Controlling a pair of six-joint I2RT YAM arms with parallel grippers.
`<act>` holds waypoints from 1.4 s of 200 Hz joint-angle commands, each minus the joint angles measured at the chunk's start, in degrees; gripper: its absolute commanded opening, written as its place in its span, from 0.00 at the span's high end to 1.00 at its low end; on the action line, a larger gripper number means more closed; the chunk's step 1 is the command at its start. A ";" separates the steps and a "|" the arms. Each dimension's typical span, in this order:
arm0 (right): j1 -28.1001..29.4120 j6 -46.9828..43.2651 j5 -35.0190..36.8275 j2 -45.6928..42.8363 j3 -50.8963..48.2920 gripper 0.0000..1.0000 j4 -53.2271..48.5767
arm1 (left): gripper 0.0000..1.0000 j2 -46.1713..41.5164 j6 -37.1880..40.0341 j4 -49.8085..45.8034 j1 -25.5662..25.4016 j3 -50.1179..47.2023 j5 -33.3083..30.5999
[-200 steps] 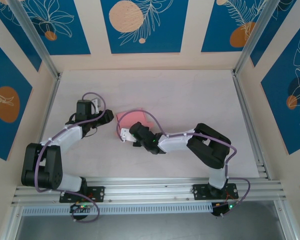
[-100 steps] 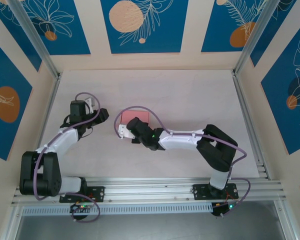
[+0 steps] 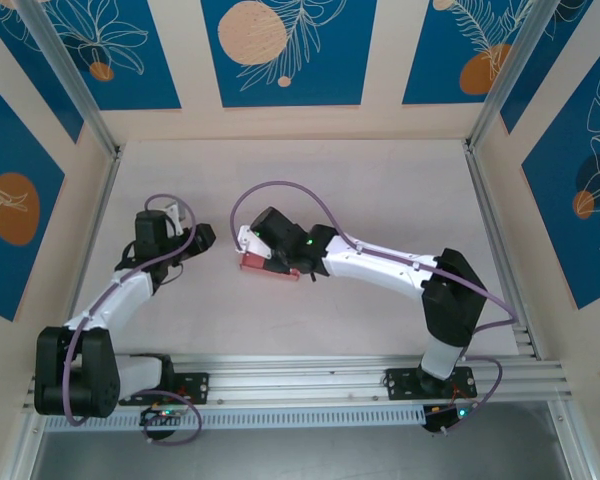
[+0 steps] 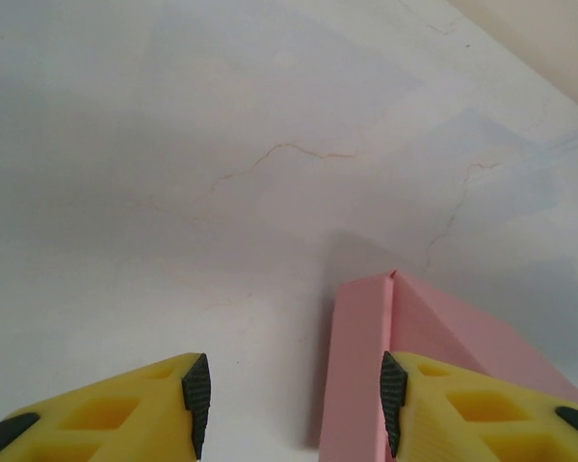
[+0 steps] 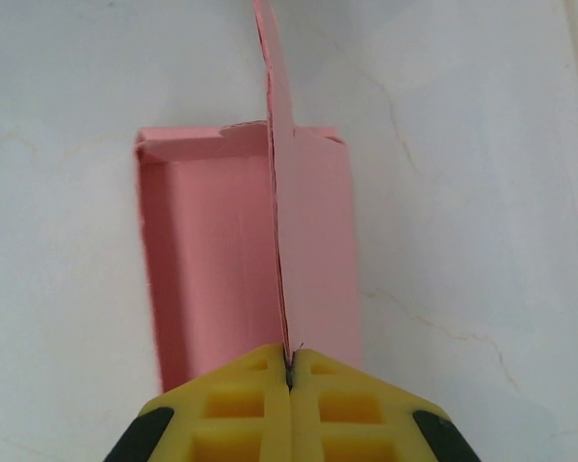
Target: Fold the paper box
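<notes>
The pink paper box lies on the white table left of centre, seen from above as a narrow strip. In the right wrist view it is an open trough with one thin flap standing on edge. My right gripper is shut on that flap's near end; in the top view it sits right over the box. My left gripper is open with nothing between its pads. The box's end corner lies just inside its right fingertip. From above, the left gripper is left of the box.
Aluminium rails run along the near edge where both arm bases are bolted. Upright posts and blue-patterned walls enclose the table on three sides. Bare white tabletop stretches behind and to the right of the box.
The right gripper closed on the box's flap and the arm rose. The box went from a flat pink sheet to a narrow raised shape. The left gripper drew back slightly left.
</notes>
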 commanded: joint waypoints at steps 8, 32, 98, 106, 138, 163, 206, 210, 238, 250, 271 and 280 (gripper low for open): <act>1.17 0.90 -1.65 4.36 -1.40 1.00 1.18 | 0.49 0.51 -0.99 0.68 0.83 0.10 1.61; 1.75 0.66 -1.80 7.10 -0.95 1.00 1.77 | 0.49 0.10 -0.36 -0.09 0.83 1.17 1.35; 1.82 3.11 -6.57 11.49 -2.81 0.92 2.40 | 0.48 1.60 0.13 0.69 0.57 2.19 3.42; 1.72 3.66 -7.21 12.06 -3.13 0.89 2.73 | 0.48 1.94 0.01 0.89 0.36 2.10 3.63; 0.65 6.02 -10.38 13.23 -3.52 0.74 3.82 | 0.44 4.12 -0.10 1.64 -1.14 1.57 4.66; 0.46 7.34 -10.67 12.68 -3.44 0.66 4.18 | 0.41 6.08 1.05 1.07 -2.13 2.47 5.02; 0.04 10.85 -12.06 5.29 -2.10 0.55 4.08 | 0.39 10.50 4.62 -0.73 -4.75 5.35 4.90; -0.10 11.43 -12.51 4.26 -2.06 0.54 4.11 | 0.39 10.84 4.97 -0.71 -4.99 5.61 4.94; -1.43 15.96 -15.52 -2.91 -3.45 0.48 5.77 | 0.36 13.49 6.57 -1.04 -6.59 7.94 4.94; -3.42 19.77 -15.60 -4.98 -3.63 0.44 5.64 | 0.36 14.61 7.05 -1.10 -7.35 9.03 4.94; -8.95 29.53 -16.54 -7.05 -3.62 0.36 3.89 | 0.36 17.26 7.81 -1.60 -8.73 10.96 4.59; -11.84 34.05 -18.70 -7.62 -4.07 0.34 3.32 | 0.36 18.64 8.09 -1.95 -9.25 11.75 4.43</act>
